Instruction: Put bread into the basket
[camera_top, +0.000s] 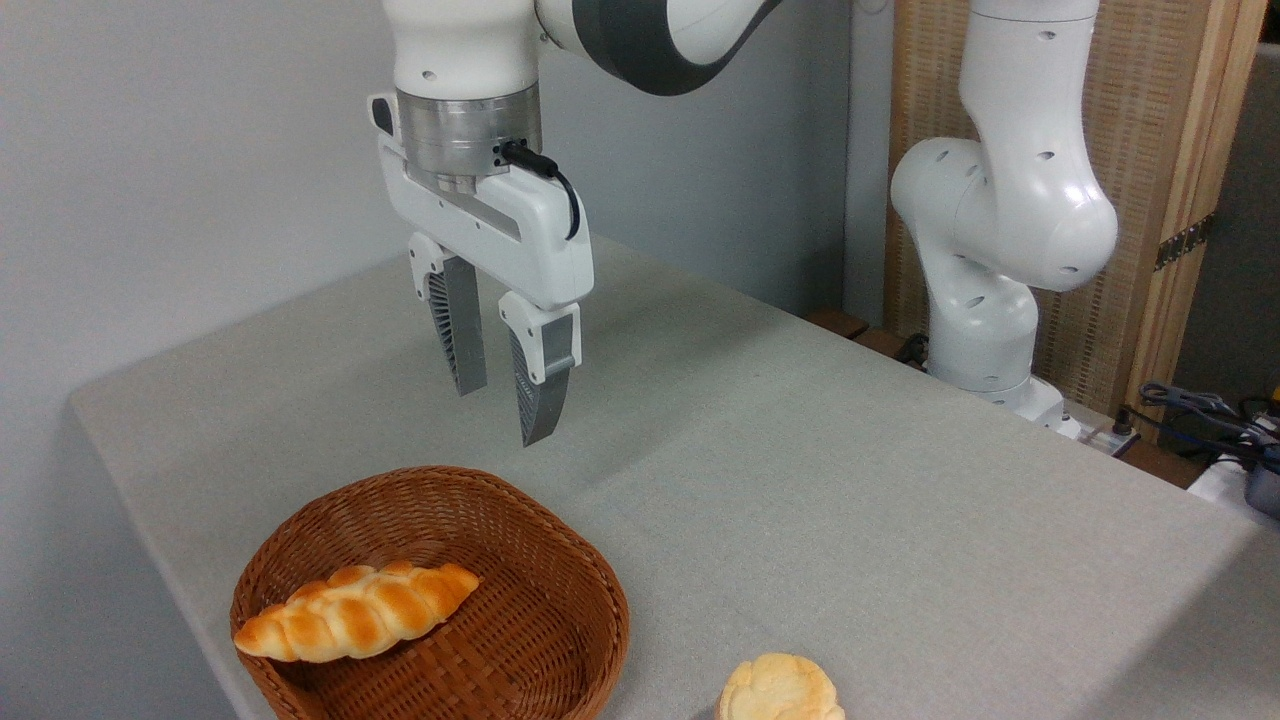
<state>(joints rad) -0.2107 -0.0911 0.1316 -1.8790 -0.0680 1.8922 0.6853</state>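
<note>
Bun (780, 690) being left on the cloth, right of the basket (560, 560).

The round, lumpy, cream-topped bun, showing no long axis, is being cut off by the bottom edge. The gripper (505, 400), ribbed fingers fully parted and empty, is being held above the cloth beyond the brown wicker basket, where a braided loaf (355, 610) is lying slantwise.

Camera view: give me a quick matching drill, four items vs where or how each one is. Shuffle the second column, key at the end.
Items
1. bun
2. braided loaf
3. hand
4. basket

Places or states
A. in the air, fingers apart, holding nothing
B. on the bare tablecloth at the bottom edge, right of the basket
C. on the table's near left part, holding one item
D. lying inside the basket, one end on its left rim

Pairs: 1-B, 2-D, 3-A, 4-C
</note>
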